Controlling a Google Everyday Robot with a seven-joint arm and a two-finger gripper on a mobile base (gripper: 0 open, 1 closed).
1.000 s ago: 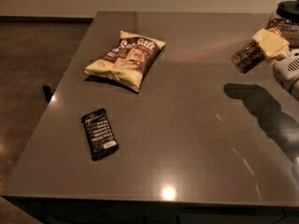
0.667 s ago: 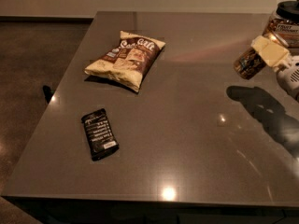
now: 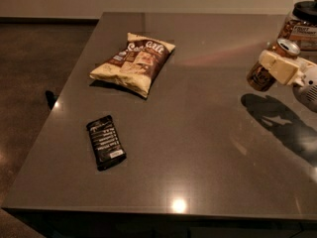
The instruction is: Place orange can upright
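Reading rightward, we are passing a black packet (image 3: 106, 142) and a chip bag (image 3: 133, 62) lying on the table (image 3: 198, 143); at far right the gripper (image 3: 278, 67), arm cropped, is clamping the orange can (image 3: 258, 77), tilted above the table, hiding its middle.

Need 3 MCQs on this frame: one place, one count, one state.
1. Where is the chip bag?
A. far left of the table
B. near right corner
C. on the floor

2. How many packets lie flat on the table?
A. one
B. two
C. four

3. The orange can is:
A. standing on the table
B. held tilted in the gripper, off the table
C. lying on its side on the table

Answers:
1 A, the bag sits toward the far left edge.
2 B, chip bag and black packet.
3 B, the gripper at the right edge clasps it, shadow beneath.
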